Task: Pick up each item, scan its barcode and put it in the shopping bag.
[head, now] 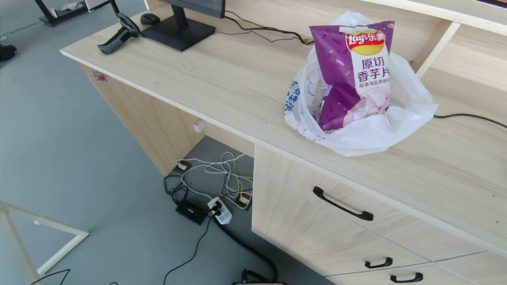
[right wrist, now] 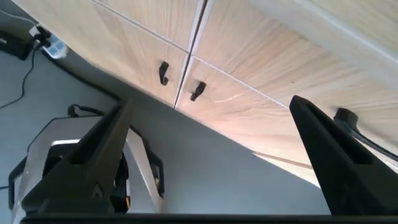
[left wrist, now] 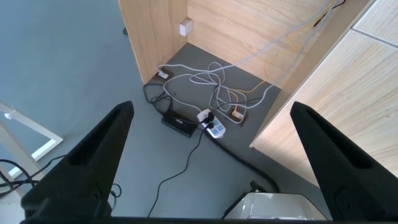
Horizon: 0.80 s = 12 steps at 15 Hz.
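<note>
- Head view, right half of the frame: a white shopping bag (head: 368,130) sits open on the wooden counter (head: 222,83). A purple bag of chips (head: 352,75) stands upright inside it, its top half rising above the rim.
- Head view, upper left: a barcode scanner (head: 119,35) lies on the counter near the edge, just beside a black monitor stand (head: 178,29) (a mouse (head: 149,18) sits a little behind them).
- Head view, lower right: drawers (head: 317,233) with black handles (head: 342,204). At lower centre, a power strip (head: 220,209) lies among tangled cables (head: 222,170) on the grey floor (head: 79,138).
- Left wrist view: the left gripper (left wrist: 211,109) hangs above the floor with its fingers spread wide. The power strip and cables show through the gap.
- Right wrist view: the right gripper (right wrist: 211,102) is likewise spread wide, low in front of the drawers, whose handles show beyond it.
</note>
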Available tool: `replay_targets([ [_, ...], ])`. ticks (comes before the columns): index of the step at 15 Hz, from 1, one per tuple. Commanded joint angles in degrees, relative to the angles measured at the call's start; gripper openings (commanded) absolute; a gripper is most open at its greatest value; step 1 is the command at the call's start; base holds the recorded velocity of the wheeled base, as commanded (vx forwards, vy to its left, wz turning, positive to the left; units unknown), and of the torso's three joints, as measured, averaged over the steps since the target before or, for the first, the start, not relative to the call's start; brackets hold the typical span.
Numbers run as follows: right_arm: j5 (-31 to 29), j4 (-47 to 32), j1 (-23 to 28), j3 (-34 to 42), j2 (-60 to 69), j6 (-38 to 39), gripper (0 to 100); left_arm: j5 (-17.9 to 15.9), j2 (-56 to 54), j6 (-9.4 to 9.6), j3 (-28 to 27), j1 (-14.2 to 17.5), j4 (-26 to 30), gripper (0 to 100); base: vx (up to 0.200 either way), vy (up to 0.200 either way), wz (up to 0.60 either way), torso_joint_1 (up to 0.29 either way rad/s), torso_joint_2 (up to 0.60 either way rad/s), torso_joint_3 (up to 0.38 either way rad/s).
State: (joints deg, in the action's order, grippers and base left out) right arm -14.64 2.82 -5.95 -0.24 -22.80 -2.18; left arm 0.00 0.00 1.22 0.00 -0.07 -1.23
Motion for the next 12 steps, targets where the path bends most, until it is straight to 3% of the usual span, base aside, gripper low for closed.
replay_targets([
  [1,0.1,0.1,1.0,0.0,10.1,-0.2,100,-0.1,0.1,0.01,0.0,0.0,0.0,100,0.0,0.0,0.0,0.0,0.0,0.0],
  [3,0.1,0.1,4.4,0.0,13.4,0.4,100,-0.1,0.1,0.1,0.0,0.0,0.0,100,0.0,0.0,0.0,0.0,0.0,0.0],
  [6,1.2,0.1,4.4,0.0,18.8,0.6,100,0.0,0.0,0.1,0.0,0.0,0.0,100,0.0,0.0,0.0,0.0,0.0,0.0],
  [7,5.3,0.2,5.9,0.2,22.8,0.7,100,0.0,0.1,-0.16,0.0,0.0,-0.1,100,0.0,0.0,0.0,0.0,0.0,0.0],
  [10,5.8,0.3,5.9,0.2,22.7,0.1,100,0.0,0.1,0.01,0.0,0.0,-0.1,100,0.0,0.0,0.0,0.0,0.0,0.0],
  [12,12.1,1.1,5.9,0.2,22.7,-3.4,100,-0.1,0.1,0.01,0.0,0.0,0.0,100,0.0,0.0,0.0,0.0,0.0,0.0],
])
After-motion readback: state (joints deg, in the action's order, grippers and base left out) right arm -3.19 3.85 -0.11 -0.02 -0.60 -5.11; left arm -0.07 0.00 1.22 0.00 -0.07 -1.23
